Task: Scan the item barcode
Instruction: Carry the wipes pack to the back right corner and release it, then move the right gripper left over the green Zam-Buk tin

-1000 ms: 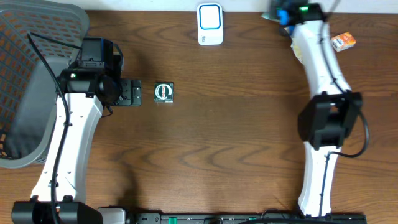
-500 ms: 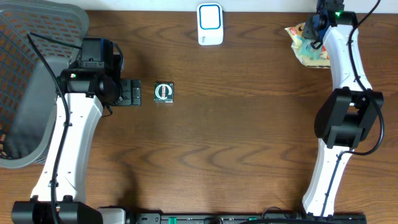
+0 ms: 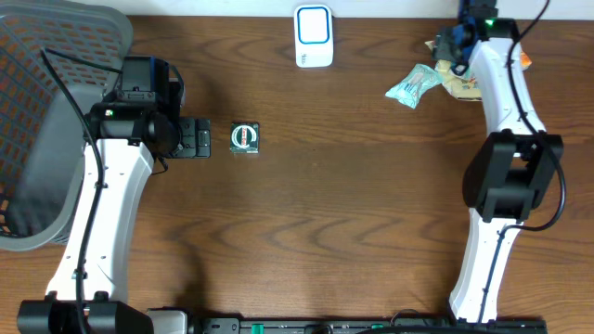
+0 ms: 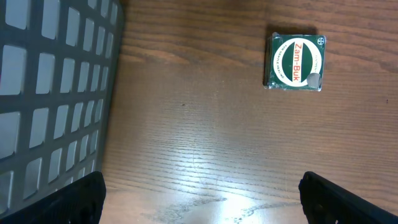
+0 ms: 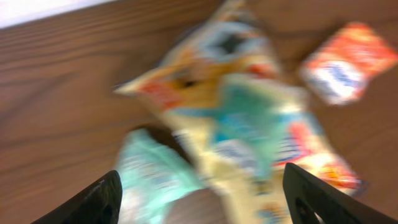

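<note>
Right end effector (image 5: pixel 205 199): fingers apart, clamping nothing; wrist view blurred. Teal packet (image 3: pixel 413 85) on table (image 3: pixel 353 204) just beside it, yellow packet (image 5: pixel 249 143) beneath. Left end effector (image 4: pixel 202 196): fingers wide apart, Zam-Buk tin (image 4: pixel 295 62) ahead, not touching.

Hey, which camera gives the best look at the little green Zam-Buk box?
The left wrist view: the Zam-Buk box is close and its label readable. Overhead shows it small, lettering illegible. The right wrist view misses it.
</note>
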